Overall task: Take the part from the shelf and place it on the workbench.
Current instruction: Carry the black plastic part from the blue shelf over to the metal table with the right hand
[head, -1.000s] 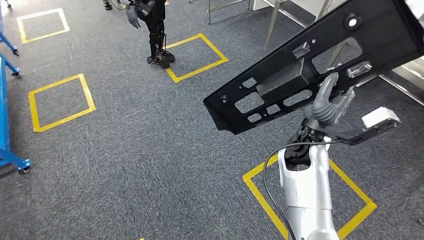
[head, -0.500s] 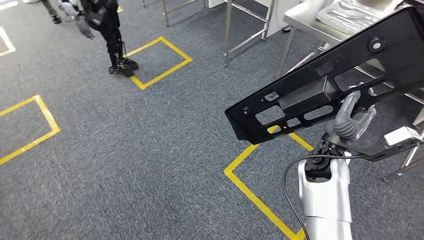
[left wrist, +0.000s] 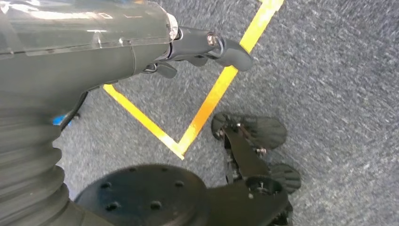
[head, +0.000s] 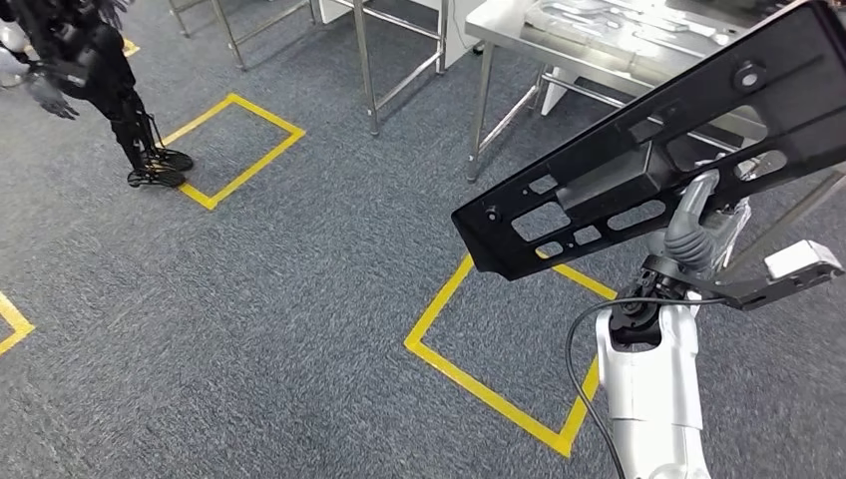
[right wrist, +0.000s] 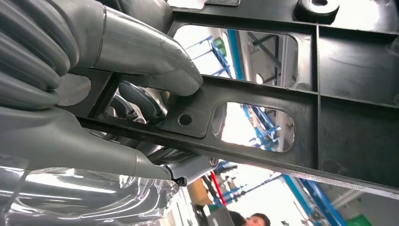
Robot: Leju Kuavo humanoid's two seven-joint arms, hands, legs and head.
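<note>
The part (head: pixel 619 170) is a long black plastic panel with several cut-outs, held tilted in the air at the right of the head view. My right hand (head: pixel 693 225) grips it from below, its fingers through an opening. In the right wrist view the grey thumb and fingers of my right hand (right wrist: pixel 141 52) clamp a rib of the part (right wrist: pixel 357 117). The steel workbench (head: pixel 519 30) stands beyond the part at the upper right, with pale moulded pieces lying on it. My left hand (left wrist: pixel 94 42) hangs over the carpet and holds nothing.
Grey carpet carries yellow taped squares (head: pixel 479 384). A metal frame (head: pixel 364 70) stands left of the workbench. A black humanoid robot (head: pixel 100 90) stands at the far left. Blue racks show through the part's openings, and a person shows below its edge.
The camera has turned: the whole floor has slid left and the workbench has come into view at the upper right. The part stays in my right hand.
</note>
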